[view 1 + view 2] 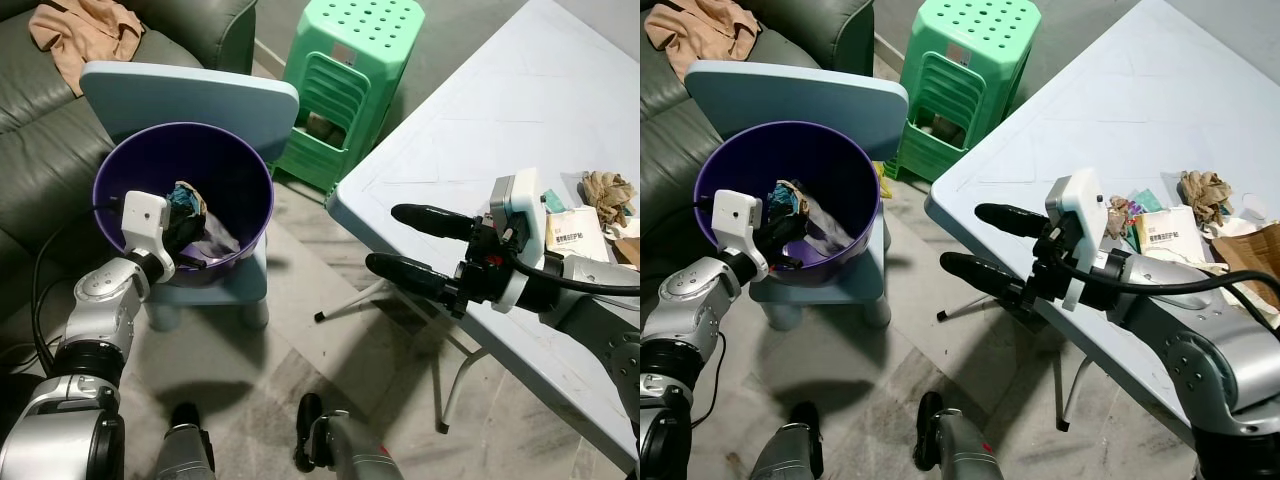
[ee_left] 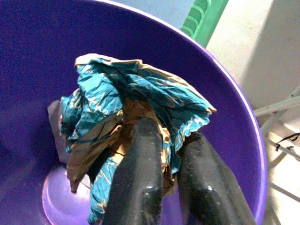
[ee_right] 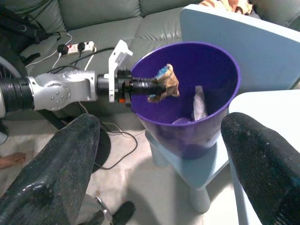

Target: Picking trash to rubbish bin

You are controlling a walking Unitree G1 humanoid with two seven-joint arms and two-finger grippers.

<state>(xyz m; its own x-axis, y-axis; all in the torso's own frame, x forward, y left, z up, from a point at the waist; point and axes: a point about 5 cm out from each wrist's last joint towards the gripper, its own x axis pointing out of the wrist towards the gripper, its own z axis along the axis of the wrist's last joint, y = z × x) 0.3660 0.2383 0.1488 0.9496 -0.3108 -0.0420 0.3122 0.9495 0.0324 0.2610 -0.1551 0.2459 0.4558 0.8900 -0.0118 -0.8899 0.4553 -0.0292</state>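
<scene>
Step in hand: the drop. The left end effector [image 1: 190, 228] reaches over the rim of the purple bin [image 1: 255, 170], clenched on a crumpled wrapper [image 2: 136, 103], teal on one side and tan on the other.
Where the trash is: the wrapper hangs inside the bin's mouth, above the bottom, pinched between the two black fingers [image 2: 140, 173]. A pale scrap [image 3: 199, 105] already lies lower in the bin.
Bin's footing: it stands on a small light-blue chair [image 1: 190, 95] next to the grey sofa [image 1: 40, 150], with a green stool [image 1: 350, 80] near.
Right end effector [image 1: 405, 240]: fingers spread wide apart, holding nothing, hovering off the edge of the bench [image 1: 520, 90] and pointed toward the bin.
Next move, as I judge it: the left fingers need only part so the wrapper falls; it is well inside the rim, so a miss looks unlikely.
Still to do: more trash sits on the bench, a crumpled brown paper [image 1: 608, 190] and a white card [image 1: 575, 232] among it.
Writing: the card bears a barcode and small print, too small to read. No brand is legible on the wrapper.
</scene>
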